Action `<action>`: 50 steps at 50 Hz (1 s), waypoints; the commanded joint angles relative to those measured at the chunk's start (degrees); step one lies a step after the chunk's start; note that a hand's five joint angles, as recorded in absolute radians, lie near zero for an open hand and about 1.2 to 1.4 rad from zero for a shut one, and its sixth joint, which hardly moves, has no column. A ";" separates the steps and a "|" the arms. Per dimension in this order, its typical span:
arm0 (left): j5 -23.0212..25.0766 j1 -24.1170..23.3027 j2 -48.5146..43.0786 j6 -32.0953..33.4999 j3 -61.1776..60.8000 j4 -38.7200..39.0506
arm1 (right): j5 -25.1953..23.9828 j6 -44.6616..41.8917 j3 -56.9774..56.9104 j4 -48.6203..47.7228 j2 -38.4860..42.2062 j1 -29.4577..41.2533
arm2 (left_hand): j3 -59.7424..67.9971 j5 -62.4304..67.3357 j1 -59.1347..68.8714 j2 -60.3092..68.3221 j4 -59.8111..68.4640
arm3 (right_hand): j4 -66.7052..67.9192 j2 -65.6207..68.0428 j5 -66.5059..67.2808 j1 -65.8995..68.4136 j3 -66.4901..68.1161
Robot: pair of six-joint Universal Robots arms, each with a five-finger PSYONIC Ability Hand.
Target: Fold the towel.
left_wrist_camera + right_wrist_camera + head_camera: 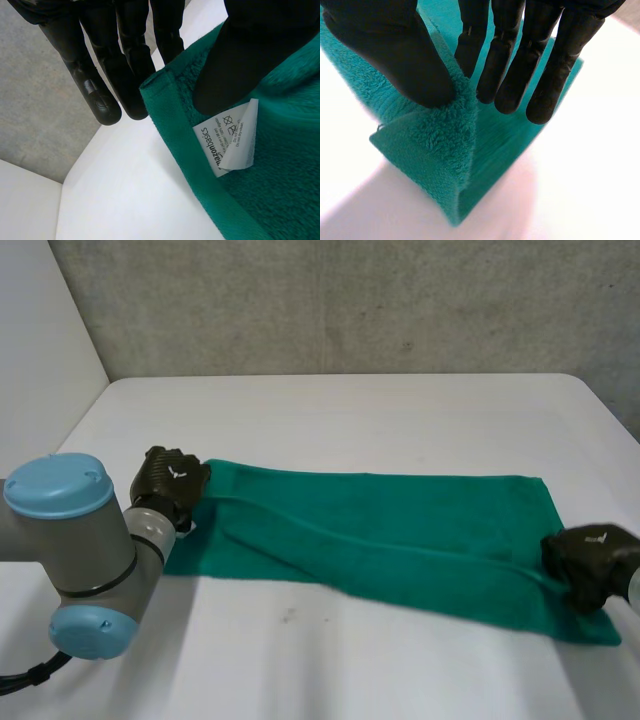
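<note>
A green towel (400,535) lies spread lengthwise across the white table (350,420), its long edges running from one arm's side to the other. The far long edge is fairly straight. The near one slants, sitting closer to the robot on the right side. A long diagonal crease crosses the middle of the cloth.

The left hand (172,480) is at the towel's far left corner. In its wrist view, the thumb (235,70) presses down on the top of the cloth just beside a white care label (227,142). The straight fingers (107,95) pass under the hemmed edge and reach out past it, so the corner is nipped between them.

The right hand (590,558) is at the near right corner. There the thumb (395,55) and the fingers (545,85) close from either side on a raised ridge of cloth, and the corner stands up off the table in a fold.

Bare tabletop stretches well beyond the towel's far edge to a grey, rough wall (350,300). There is also open table in front of the near edge, between the two arms. The left arm (70,550), with its light-blue caps, stands at the near left.
</note>
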 commanded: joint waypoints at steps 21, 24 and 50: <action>0.02 -0.30 -15.78 0.70 22.22 4.57 | 8.89 3.25 -39.05 -9.75 29.75 5.79 | 11.63 15.16 13.37 11.28 11.54 | 11.87 12.33 14.05 24.01 12.40; -0.07 -0.30 -17.81 0.70 24.43 4.92 | 8.80 2.90 -41.78 -10.01 32.48 6.05 | 11.63 15.16 13.37 11.28 11.54 | 11.87 12.33 14.05 24.01 12.40; 1.43 -2.14 -21.34 6.42 24.26 13.88 | 12.40 5.44 -50.24 -12.56 31.45 6.85 | -58.37 -54.84 -56.63 -58.72 -58.46 | -58.13 -57.67 -55.95 -45.99 -57.60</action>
